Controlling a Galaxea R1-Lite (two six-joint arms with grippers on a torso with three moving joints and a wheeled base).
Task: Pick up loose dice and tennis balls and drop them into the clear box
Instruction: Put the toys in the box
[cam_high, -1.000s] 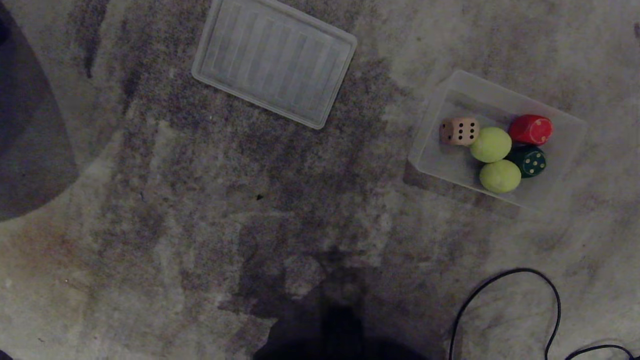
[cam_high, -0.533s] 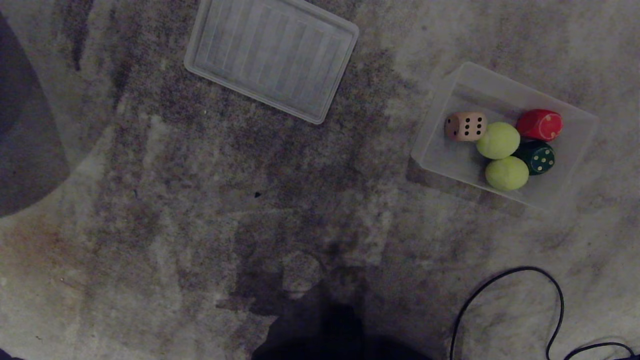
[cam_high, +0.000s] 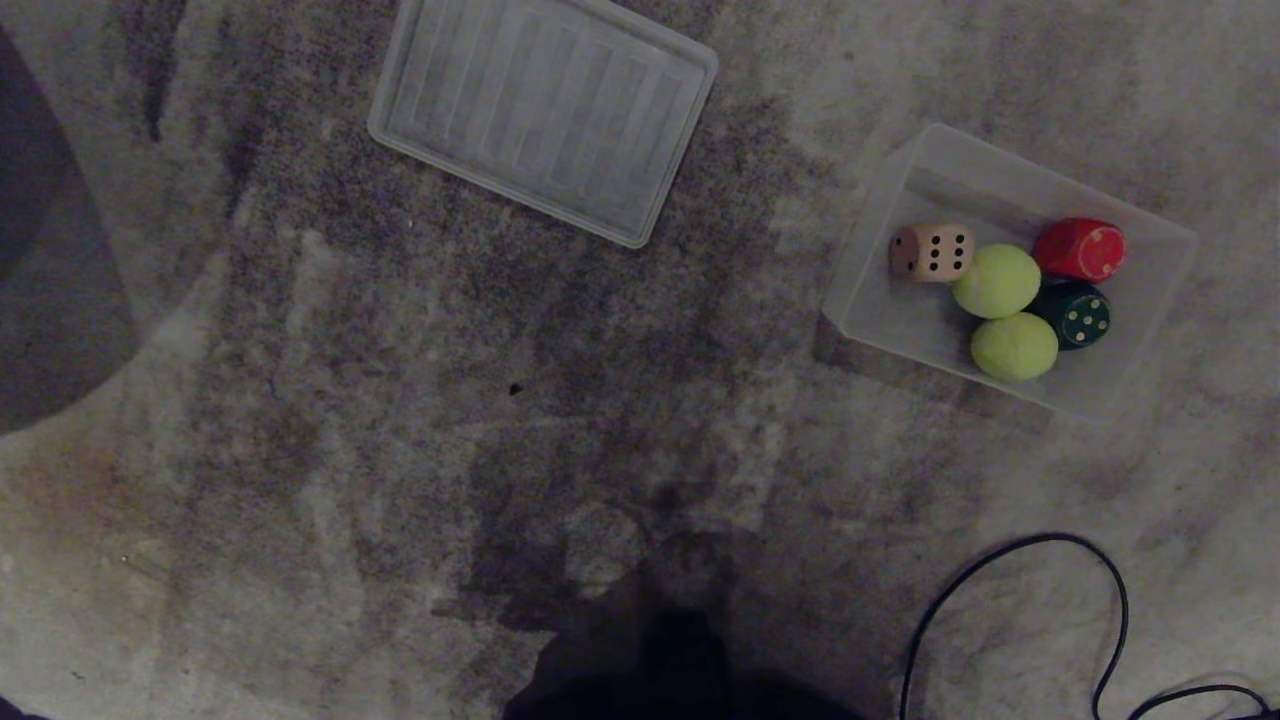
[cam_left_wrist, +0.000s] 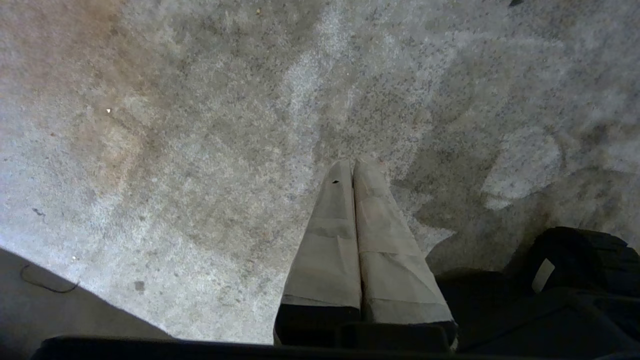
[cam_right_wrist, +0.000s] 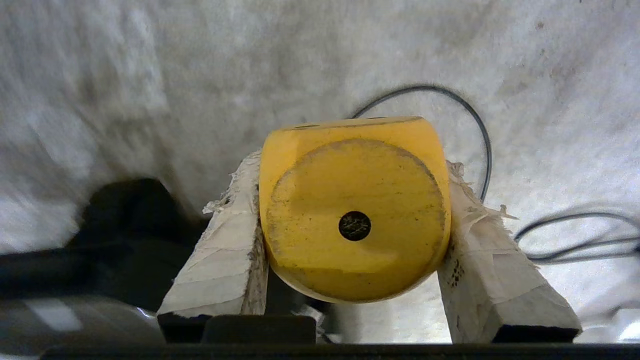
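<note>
Right gripper (cam_right_wrist: 352, 165): tape-wrapped fingers (cam_right_wrist: 225, 255) spread and clamped on opposite sides of the yellow die (cam_right_wrist: 352, 210), single-pip face toward the wrist camera, held clear above the floor. Left gripper (cam_left_wrist: 354, 165): taped fingers (cam_left_wrist: 330, 240) pressed flat together, nothing between them, pointing down over bare floor. Neither arm shows in the head view.

The carpet (cam_high: 420, 420) is viewed steeply from above by the head camera, closely from behind each tool by the wrist cameras; the black cable (cam_high: 1010, 600) is shared with the right wrist view.
</note>
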